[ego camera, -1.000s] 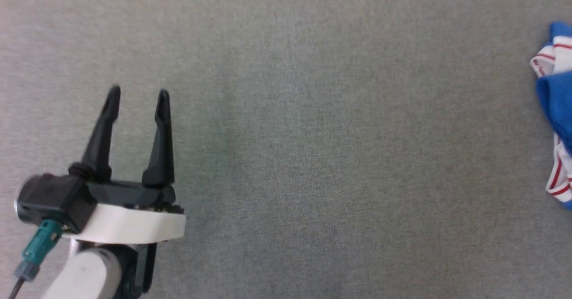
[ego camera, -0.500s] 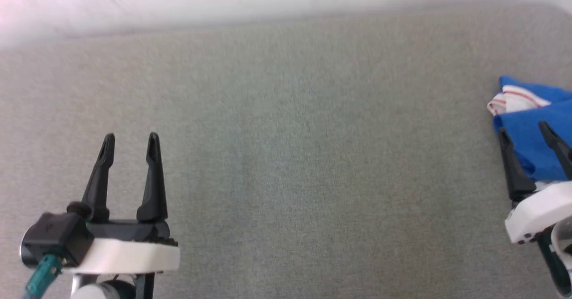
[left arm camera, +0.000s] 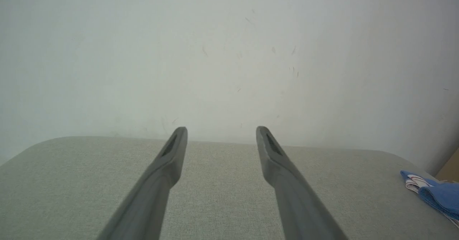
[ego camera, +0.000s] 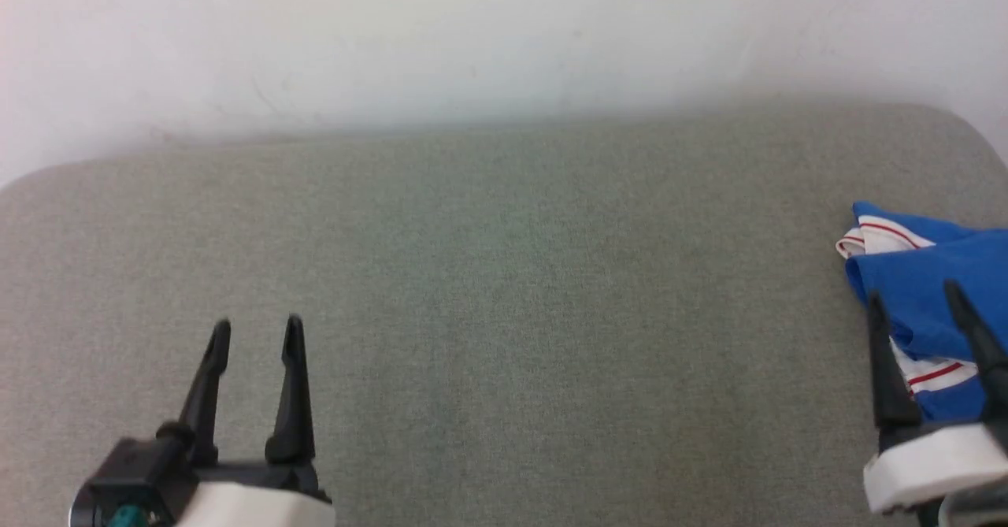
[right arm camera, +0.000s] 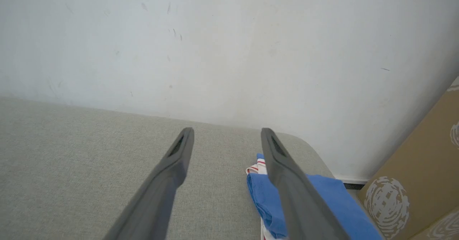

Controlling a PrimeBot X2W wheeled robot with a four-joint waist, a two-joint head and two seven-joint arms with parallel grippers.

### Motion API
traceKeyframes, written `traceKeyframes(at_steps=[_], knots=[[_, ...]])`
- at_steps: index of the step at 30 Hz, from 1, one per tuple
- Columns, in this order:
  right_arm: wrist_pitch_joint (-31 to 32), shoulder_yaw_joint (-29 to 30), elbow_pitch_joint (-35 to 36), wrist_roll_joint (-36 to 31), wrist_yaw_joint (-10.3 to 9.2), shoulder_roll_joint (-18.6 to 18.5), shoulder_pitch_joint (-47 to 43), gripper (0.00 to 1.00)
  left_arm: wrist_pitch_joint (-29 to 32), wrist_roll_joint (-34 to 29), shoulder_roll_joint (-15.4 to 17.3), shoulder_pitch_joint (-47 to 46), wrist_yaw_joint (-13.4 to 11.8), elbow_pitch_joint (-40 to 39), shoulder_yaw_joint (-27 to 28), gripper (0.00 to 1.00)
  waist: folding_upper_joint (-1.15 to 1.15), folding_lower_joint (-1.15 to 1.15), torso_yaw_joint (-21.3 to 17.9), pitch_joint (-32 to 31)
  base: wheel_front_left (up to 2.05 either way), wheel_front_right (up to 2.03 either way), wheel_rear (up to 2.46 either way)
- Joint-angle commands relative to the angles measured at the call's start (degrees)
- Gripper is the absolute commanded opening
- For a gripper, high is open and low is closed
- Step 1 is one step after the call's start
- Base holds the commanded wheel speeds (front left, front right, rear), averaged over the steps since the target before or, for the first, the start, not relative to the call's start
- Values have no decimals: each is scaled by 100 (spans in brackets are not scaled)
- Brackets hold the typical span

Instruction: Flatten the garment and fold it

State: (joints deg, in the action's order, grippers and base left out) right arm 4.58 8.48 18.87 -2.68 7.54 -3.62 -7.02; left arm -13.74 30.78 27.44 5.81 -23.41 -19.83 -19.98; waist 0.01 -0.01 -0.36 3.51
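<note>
A grey fabric-covered tabletop (ego camera: 504, 275) runs back to a pale wall (ego camera: 504, 38). The garment (ego camera: 917, 271), a bright blue shirt with white, red-striped trim, lies crumpled in a heap at the far right of the tabletop. It sits close to the rounded corner and is partly cut off by the head view's right edge. The right tool (ego camera: 913, 292) hangs at the near side of the heap, its two dark fingers spread wide and holding nothing. They do not touch the cloth. The left tool (ego camera: 258, 324), also spread and empty, sits at the near left, well apart from the garment. A cardboard box (right arm camera: 412, 182) stands beyond the tabletop's right edge.

Two things could likely go wrong from here. Closing on the bunched heap could pinch several layers together and leave it balled up. A pull toward the right could drag the shirt off the edge.
</note>
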Motion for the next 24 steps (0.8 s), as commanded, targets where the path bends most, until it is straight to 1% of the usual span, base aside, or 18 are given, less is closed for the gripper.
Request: traceKeyframes(at_steps=[1, 4, 6, 10, 16, 24], knots=[[-94, -17, -27, -98, -5, 32, -141, 100, -54, 10, -24, 138, -67, 45, 13, 100, -1, 1, 38, -159, 0, 0, 0], [-234, -12, -207, -175, -5, 63, -378, 100, -68, 41, -54, 399, -125, 133, 37, 100, -1, 1, 38, -277, 0, 0, 0], [-293, -31, -306, -139, -5, 69, -496, 100, -77, 57, -50, 551, -111, 181, 44, 100, -1, 1, 34, -341, 0, 0, 0], [-384, -26, -429, 35, -5, 72, -637, 100, -96, 86, -57, 773, -28, 240, 66, 100, -1, 1, 24, -421, 0, 0, 0], [-518, 9, -548, 235, -5, 73, -734, 100, -114, 57, -163, 896, 131, 254, 36, 100, -1, 1, 62, -465, 0, 0, 0], [-532, -21, -571, 218, -5, 74, -738, 100, -121, 20, -237, 939, 248, 304, 96, 100, -1, 1, 63, -469, 0, 0, 0]])
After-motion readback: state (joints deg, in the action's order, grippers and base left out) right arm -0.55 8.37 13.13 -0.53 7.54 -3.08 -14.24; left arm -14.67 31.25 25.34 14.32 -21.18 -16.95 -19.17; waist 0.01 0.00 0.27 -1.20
